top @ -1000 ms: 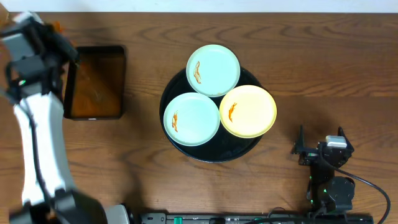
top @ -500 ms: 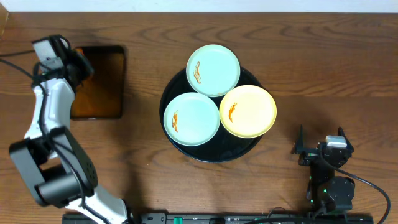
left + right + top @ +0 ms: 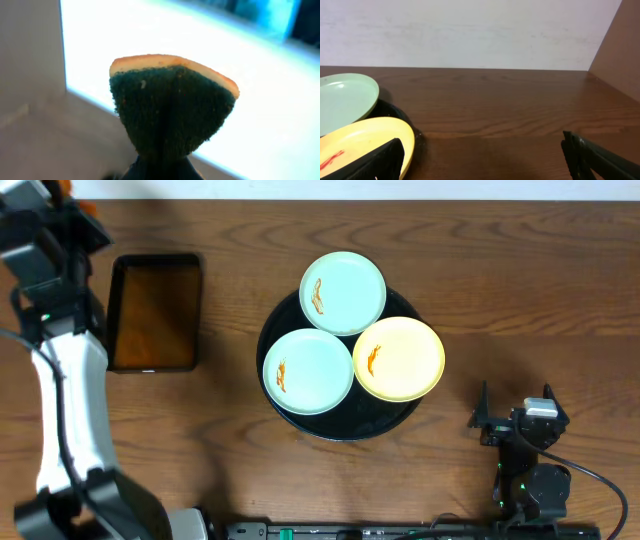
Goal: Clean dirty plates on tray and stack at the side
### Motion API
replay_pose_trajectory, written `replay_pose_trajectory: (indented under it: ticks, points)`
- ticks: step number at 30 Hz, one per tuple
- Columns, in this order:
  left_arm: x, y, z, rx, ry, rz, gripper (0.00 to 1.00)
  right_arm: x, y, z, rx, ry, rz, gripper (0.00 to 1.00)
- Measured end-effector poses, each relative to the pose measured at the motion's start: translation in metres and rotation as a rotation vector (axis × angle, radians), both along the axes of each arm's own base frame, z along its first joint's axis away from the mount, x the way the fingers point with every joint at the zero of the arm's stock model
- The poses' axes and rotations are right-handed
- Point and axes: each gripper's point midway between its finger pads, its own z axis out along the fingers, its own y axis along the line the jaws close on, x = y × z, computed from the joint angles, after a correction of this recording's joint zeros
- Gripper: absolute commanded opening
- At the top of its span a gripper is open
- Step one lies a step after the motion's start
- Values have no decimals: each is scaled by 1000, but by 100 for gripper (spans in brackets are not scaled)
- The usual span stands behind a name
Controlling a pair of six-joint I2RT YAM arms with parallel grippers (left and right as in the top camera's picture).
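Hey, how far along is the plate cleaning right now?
Nothing looks done yet: the upper mint plate, lower mint plate and yellow plate all sit on the tray with orange smears, and no stack is at the side. In hand: the left gripper grips a sponge, away from the plates. The right gripper rests open. Remaining: wipe all three, then stack them.

No lettering, label, brand mark, number or sign is legible anywhere in the overhead view or in either wrist view
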Motion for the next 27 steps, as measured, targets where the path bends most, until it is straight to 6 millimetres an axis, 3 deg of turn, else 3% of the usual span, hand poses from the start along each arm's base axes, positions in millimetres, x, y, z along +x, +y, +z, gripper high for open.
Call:
replay_pose_trajectory:
  ticks: [3, 5, 8, 11, 15, 17, 19, 21, 24, 27]
  points:
    - [-8, -3, 18, 11, -29, 0, 7, 0, 0, 0, 0, 0, 0, 99]
    - [-8, -3, 4, -9, 25, 0, 8, 0, 0, 0, 0, 0, 0, 99]
    - [-6, -2, -56, -78, 209, 0, 8, 0, 0, 0, 0, 0, 0, 99]
    - [-4, -2, -144, -154, 452, -8, 8, 0, 0, 0, 0, 0, 0, 99]
    - [-18, -7, -256, -208, 750, -48, 7, 0, 0, 0, 0, 0, 0, 99]
    - [-24, -10, -275, -210, 799, -67, 7, 0, 0, 0, 0, 0, 0, 99]
    - [-20, -13, -268, -197, 769, -98, 7, 0, 0, 0, 0, 0, 0, 99]
    - [-4, -16, -230, -159, 644, -137, 7, 0, 0, 0, 0, 0, 0, 99]
    - [10, -23, -137, -59, 393, -191, 7, 0, 0, 0, 0, 0, 0, 99]
    - [1, -34, -34, 56, 156, -216, 8, 0, 0, 0, 0, 0, 0, 99]
